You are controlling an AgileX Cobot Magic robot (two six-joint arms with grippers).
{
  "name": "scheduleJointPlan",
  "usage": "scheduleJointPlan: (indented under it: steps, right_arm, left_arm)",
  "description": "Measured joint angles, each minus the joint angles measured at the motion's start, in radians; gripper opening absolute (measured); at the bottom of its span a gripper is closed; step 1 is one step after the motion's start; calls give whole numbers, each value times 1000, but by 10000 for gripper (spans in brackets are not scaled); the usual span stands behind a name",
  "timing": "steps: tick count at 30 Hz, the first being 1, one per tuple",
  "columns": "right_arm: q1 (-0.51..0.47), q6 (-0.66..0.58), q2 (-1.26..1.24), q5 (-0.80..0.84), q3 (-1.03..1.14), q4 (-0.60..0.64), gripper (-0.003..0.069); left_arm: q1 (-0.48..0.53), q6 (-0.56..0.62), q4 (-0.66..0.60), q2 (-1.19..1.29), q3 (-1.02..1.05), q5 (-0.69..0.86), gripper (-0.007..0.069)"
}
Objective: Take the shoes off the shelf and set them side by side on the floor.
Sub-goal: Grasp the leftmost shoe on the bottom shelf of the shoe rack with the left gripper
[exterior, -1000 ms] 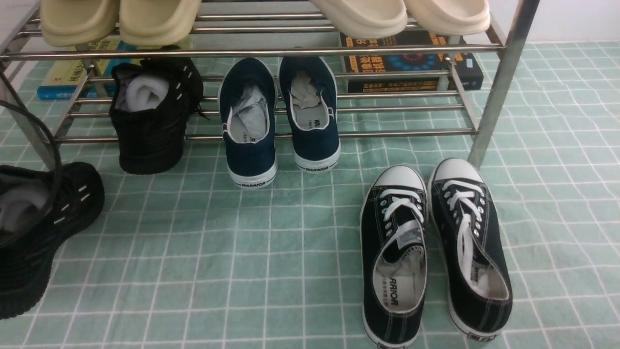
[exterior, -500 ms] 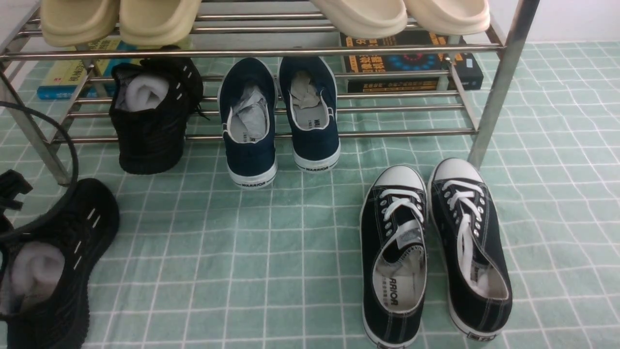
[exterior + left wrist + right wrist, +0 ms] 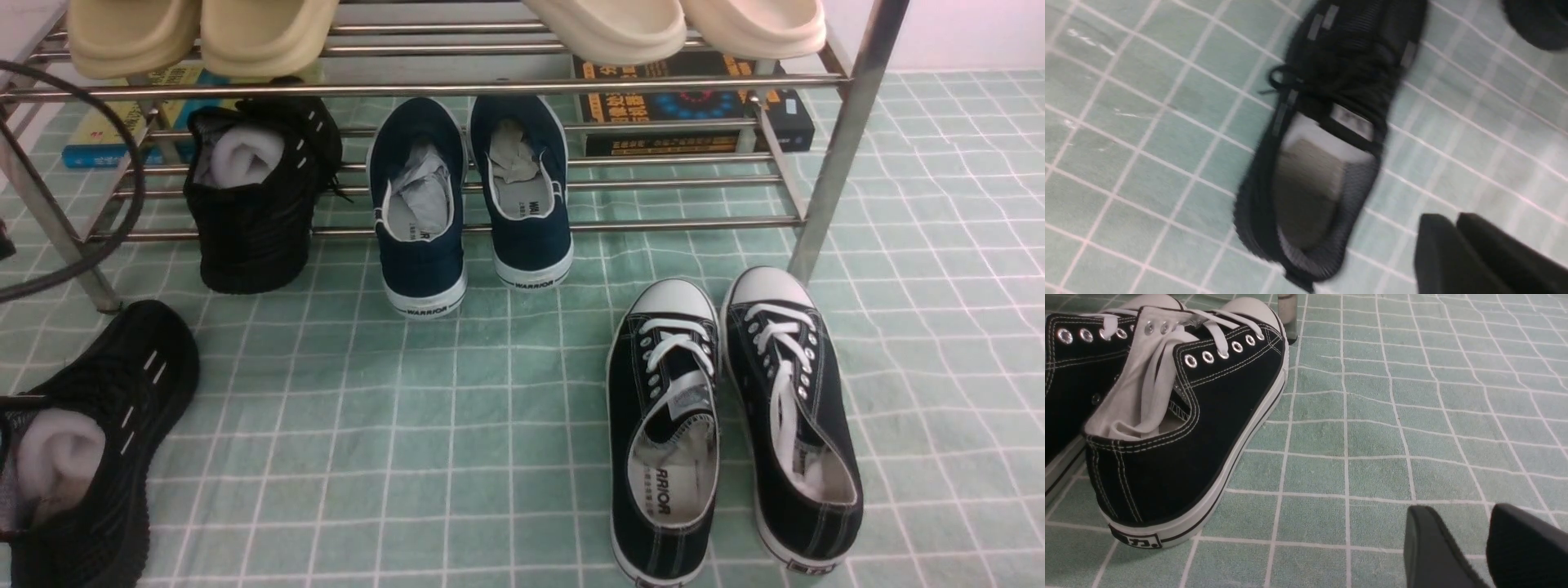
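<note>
One black knit shoe lies on the pale green floor at the near left, toe pointing toward the shelf, white stuffing showing. Its mate still rests on the shelf's lower bars at the left. In the left wrist view the floor shoe lies apart from my left gripper, whose fingers are closing with nothing between them. My right gripper hangs open low over the bare floor. Neither gripper shows in the front view.
Navy slip-ons sit mid-shelf. Black canvas sneakers stand on the floor at the right, close beside my right gripper. Beige slippers fill the top tier, with books behind. A black cable loops at the left.
The near-left shoe has come down onto the floor and been let go. My left gripper opened, began to shut again empty and drew away; its cable rose toward the shelf.
</note>
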Motion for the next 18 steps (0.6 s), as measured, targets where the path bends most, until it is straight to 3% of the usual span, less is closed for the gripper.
scheduleJointPlan:
  steps: [1,4,9,14,18]
  right_arm:
    - [0,0,0,0,0,0,237]
    - [0,0,0,0,0,0,237]
    - [0,0,0,0,0,0,237]
    - [0,0,0,0,0,0,237]
    - [0,0,0,0,0,0,237]
  left_arm:
    - [0,32,-33,0,-23,29,16]
    - [0,68,-76,0,-35,44,4]
    - [0,79,-97,1,-37,27,75]
    - [0,86,-156,74,-38,-73,283]
    - [0,176,-235,166,-41,-142,418]
